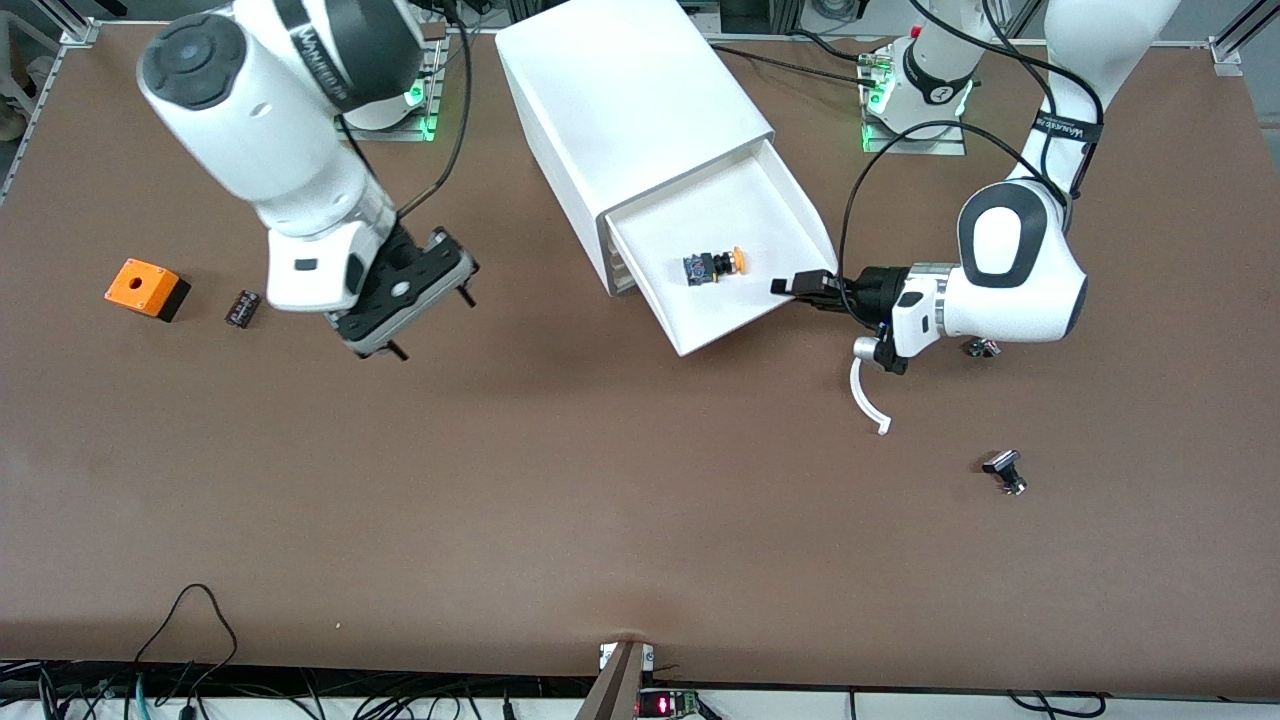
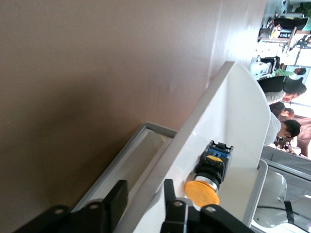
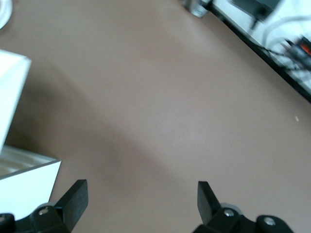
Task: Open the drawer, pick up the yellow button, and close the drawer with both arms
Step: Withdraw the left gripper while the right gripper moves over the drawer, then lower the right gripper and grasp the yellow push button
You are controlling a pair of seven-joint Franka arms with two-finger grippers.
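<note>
The white cabinet (image 1: 620, 100) stands at the middle of the table with its top drawer (image 1: 740, 200) pulled out toward the front camera. The button (image 1: 716, 266), orange cap and black body, lies on its side in the drawer. My left gripper (image 1: 800, 288) is at the drawer's front wall, near the corner on the left arm's side. In the left wrist view it (image 2: 144, 187) is partly open astride that wall (image 2: 228, 111), with the button (image 2: 204, 187) just inside. My right gripper (image 1: 435, 328) hangs open and empty over bare table toward the right arm's end, as the right wrist view (image 3: 141, 187) also shows.
An orange cube with a hole (image 1: 145, 287) and a small dark ribbed block (image 1: 242, 307) lie toward the right arm's end. Two small dark parts (image 1: 1005, 470) (image 1: 982, 347) and a white curved strip (image 1: 868, 398) lie toward the left arm's end. A lower tray's rim (image 2: 131, 155) shows under the drawer.
</note>
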